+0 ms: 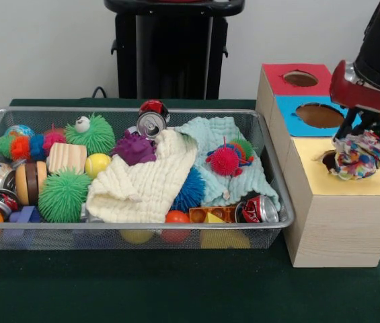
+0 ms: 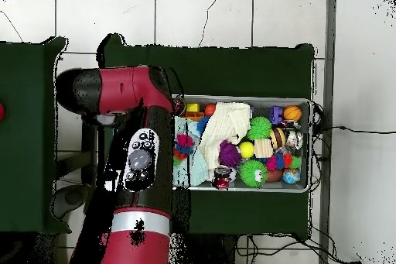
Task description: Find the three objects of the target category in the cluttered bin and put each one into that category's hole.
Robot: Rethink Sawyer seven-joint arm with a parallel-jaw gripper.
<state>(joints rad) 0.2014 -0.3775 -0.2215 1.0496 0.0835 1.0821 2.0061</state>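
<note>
Drop step, by my reading. Gripper (image 1: 353,141) clamps a crumpled, spotted paper wad (image 1: 358,156) partly over the hole (image 1: 329,160) in the yellow box top (image 1: 351,180). Next: release squarely so the wad falls through. Wire-mesh bin (image 1: 176,232) holds spiky rubber balls, crushed cans, soft waffle cloths.

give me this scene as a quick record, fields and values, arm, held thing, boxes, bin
arm: reaches in from the right of the front view, gripper over the yellow-topped box
held thing: spotted white wad, shut in the fingers, sitting at the hole in the yellow top
other boxes: blue-topped box and red-topped box behind it, each with a round cut-out
bin: wire mesh bin left of the boxes, full of clutter
bin contents: cream cloth, green spiky ball, drink can
other wads: none visible in the bin
</note>
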